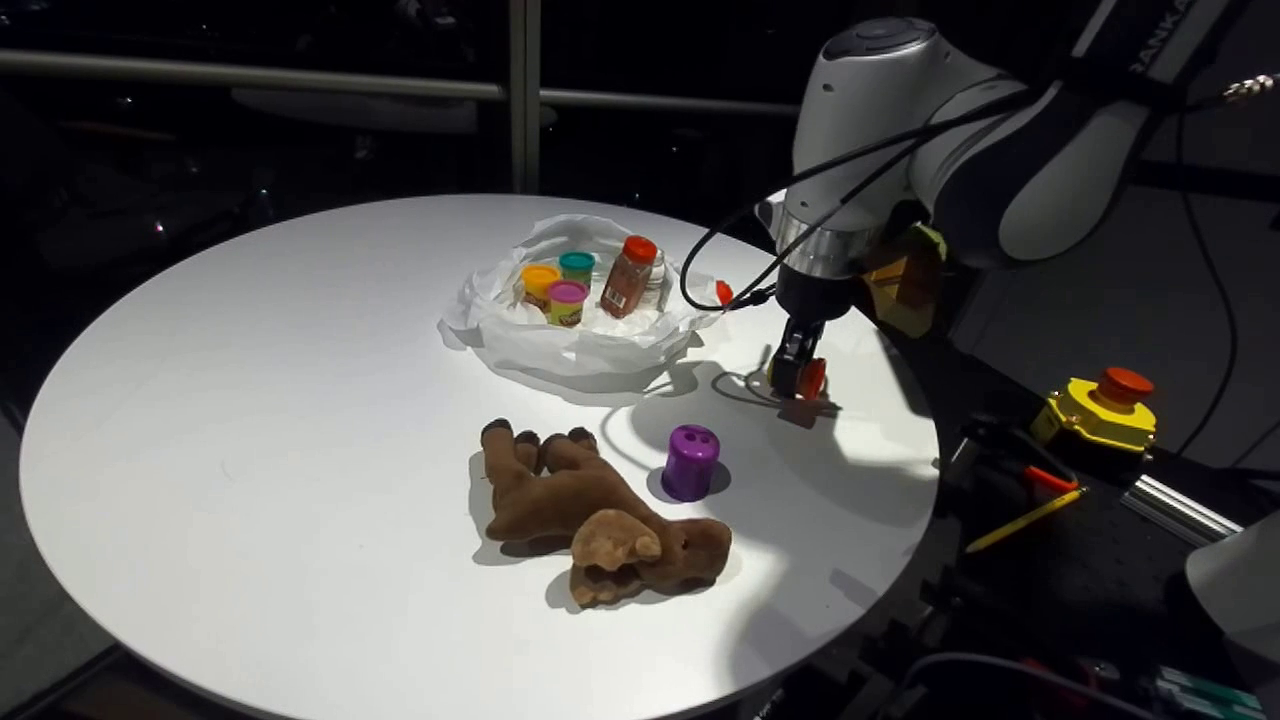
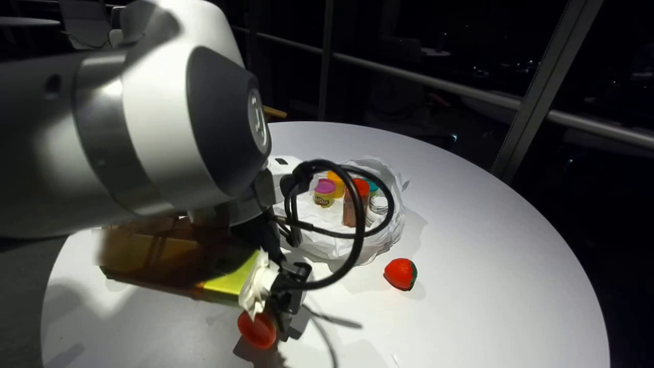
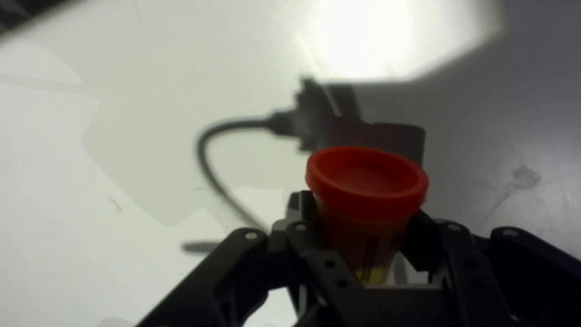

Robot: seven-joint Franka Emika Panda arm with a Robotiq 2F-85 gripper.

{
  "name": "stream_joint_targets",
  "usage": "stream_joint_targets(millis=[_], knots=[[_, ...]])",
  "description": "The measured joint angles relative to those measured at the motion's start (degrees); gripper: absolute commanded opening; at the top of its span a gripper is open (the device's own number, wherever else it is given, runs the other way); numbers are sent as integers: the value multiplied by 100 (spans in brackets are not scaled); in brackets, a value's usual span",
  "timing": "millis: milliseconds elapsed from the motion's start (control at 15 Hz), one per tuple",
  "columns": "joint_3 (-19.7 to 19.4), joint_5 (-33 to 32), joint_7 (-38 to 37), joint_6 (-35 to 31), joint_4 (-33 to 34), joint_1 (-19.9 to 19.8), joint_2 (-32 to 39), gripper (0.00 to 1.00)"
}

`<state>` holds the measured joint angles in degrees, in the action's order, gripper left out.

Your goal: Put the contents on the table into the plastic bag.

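The fingers [image 3: 422, 243] are clamped on a little red-lidded tub [image 3: 366, 181], one on each side, a bit right of center in the wrist view with the lid tilted toward the camera. In both exterior views the gripper [image 1: 797, 378] hangs down low by the table [image 1: 250, 420], tub tipped on its side. Can't tell if it's touching the surface. Lower middle of an exterior view, there's a purple cylinder [image 1: 690, 463] standing upright with holes in its top, and near it a brown plush animal [image 1: 570, 510] lying on its side. A red strawberry [image 2: 401, 273] sits below and right of center in an exterior view, just beside the white plastic bag [image 1: 570, 352]. Bag's spread wide, upper middle of the frame, and inside it are an orange-lidded tub [image 1: 540, 285], a teal-lidded tub [image 1: 577, 265], a pink-lidded tub [image 1: 567, 303] and a red-capped bottle [image 1: 628, 277], plus something clear [image 1: 656, 278] beside the bottle that I can't make out. Over on the right side: a yellow box [image 1: 1098, 420] with a red button [image 1: 1125, 386], and a thin yellow stick [image 1: 1027, 520] below it, pencil or pen, no idea.
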<state>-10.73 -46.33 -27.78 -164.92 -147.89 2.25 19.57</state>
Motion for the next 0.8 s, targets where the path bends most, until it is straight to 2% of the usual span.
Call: stream_joint_targets(millis=[133,333,400,600,800], knots=[[247,631,-52,478,79,49,-321,21],[1016,2171,-60,1281,468,-39,-686,20],[1145,2660,-63,1481,697,20,-722,20],[1180,3604,-221,1663,1477,247,-574,20],[1051,3920,-666,1431,2210,328,-53,19]])
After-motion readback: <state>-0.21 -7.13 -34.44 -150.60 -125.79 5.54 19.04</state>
